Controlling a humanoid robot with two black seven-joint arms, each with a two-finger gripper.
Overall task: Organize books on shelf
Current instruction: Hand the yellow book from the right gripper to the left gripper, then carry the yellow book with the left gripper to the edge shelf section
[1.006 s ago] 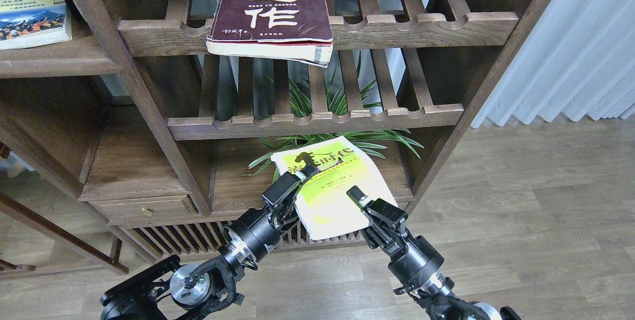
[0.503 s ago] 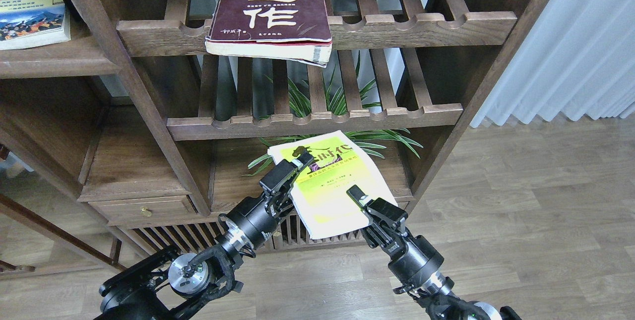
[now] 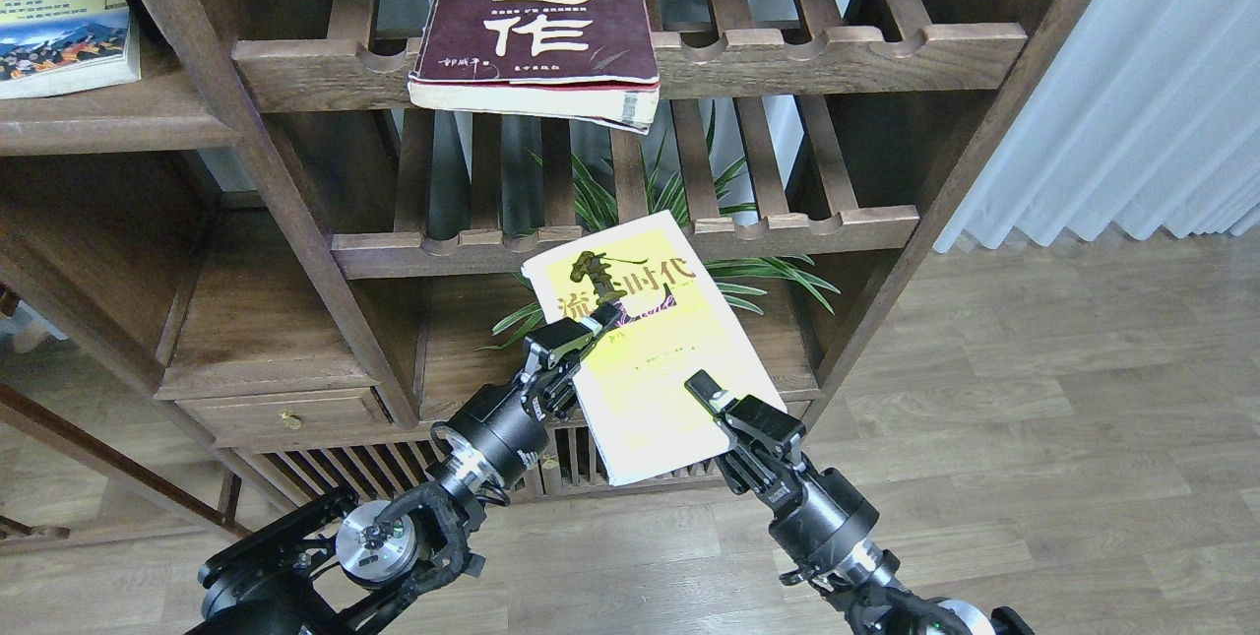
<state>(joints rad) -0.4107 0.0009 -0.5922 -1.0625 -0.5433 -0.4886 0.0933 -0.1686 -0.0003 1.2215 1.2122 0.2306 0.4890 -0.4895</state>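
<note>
The yellow-green, white-edged book (image 3: pixel 655 359) is held tilted in front of the lower slatted rack (image 3: pixel 630 246), its far end up against the rack's front rail. My left gripper (image 3: pixel 583 332) is shut on its left edge. My right gripper (image 3: pixel 711 397) is shut on its near right part, one finger lying on the cover. The maroon book (image 3: pixel 541 20) lies on the upper slatted rack and overhangs the front rail. The "300" book (image 3: pixel 61 20) lies on the solid flat shelf (image 3: pixel 118 128) at the upper left.
A green plant (image 3: pixel 679 192) stands below the lower rack. A low board with a drawer and brass knob (image 3: pixel 289 418) is at the lower left. A white curtain (image 3: pixel 1132 94) hangs at the right above wooden floor (image 3: pixel 1034 399).
The yellow-green book's far end has risen and moved back, from below the lower rack's rail to in front of it. My left gripper rose with it. My right gripper has barely moved.
</note>
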